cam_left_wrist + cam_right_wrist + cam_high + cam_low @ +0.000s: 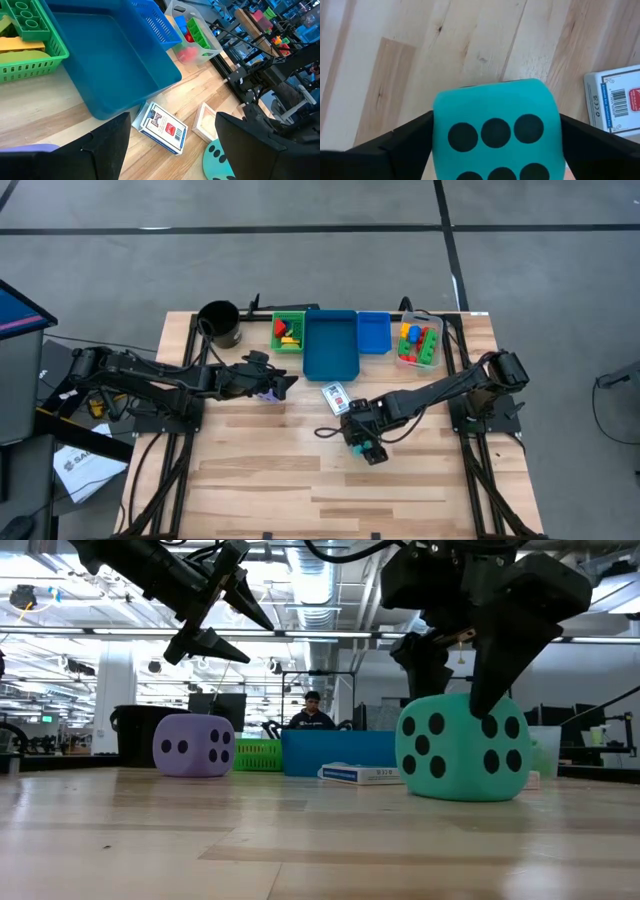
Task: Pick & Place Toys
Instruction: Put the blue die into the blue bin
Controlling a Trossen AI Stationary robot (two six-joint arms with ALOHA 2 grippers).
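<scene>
The cyan dotted die (464,745) sat on the wooden worktop (300,480) near its middle, a little toward the right edge, with the right gripper (495,137) lowered over it. Its fingers (390,142) stood spread on either side of the die, flanking it rather than clearly pressing, which looked like the set-up for a pinch and lift. Just beside the die, toward the far edge, lay a box of playing cards (163,128). The purple die (193,745) rested left of centre, the left gripper (215,615) hovering above it with jaws apart, holding nothing. Along the far edge stood a black cup (219,321), a green bin (289,332) with bricks, a large blue bin (107,65) and a clear bin (418,342) of bricks. Beyond the table was an open workshop, where a person (312,712) sat.
</scene>
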